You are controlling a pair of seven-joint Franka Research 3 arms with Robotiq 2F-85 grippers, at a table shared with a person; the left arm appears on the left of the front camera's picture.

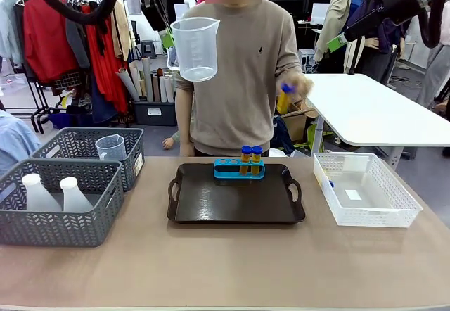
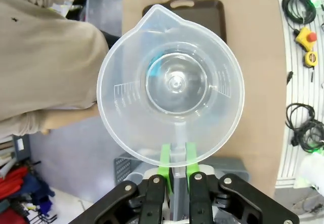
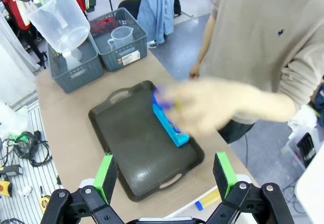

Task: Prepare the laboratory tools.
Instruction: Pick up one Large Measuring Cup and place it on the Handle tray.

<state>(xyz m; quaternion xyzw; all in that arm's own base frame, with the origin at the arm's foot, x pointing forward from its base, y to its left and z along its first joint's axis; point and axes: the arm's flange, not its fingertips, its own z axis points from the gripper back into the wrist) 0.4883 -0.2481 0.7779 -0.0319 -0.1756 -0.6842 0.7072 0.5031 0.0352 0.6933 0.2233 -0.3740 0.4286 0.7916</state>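
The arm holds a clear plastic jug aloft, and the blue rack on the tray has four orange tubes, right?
Not four: the front view shows two blue-capped orange tubes in the blue rack on the dark tray. The left gripper does hold the clear plastic jug aloft.

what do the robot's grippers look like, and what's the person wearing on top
Both grippers are black, angular two-finger units with bright green pads: the left gripper and the right gripper. Thick black cables loop along the arms. The person wears a beige long-sleeved sweater with a small dark emblem on the chest.
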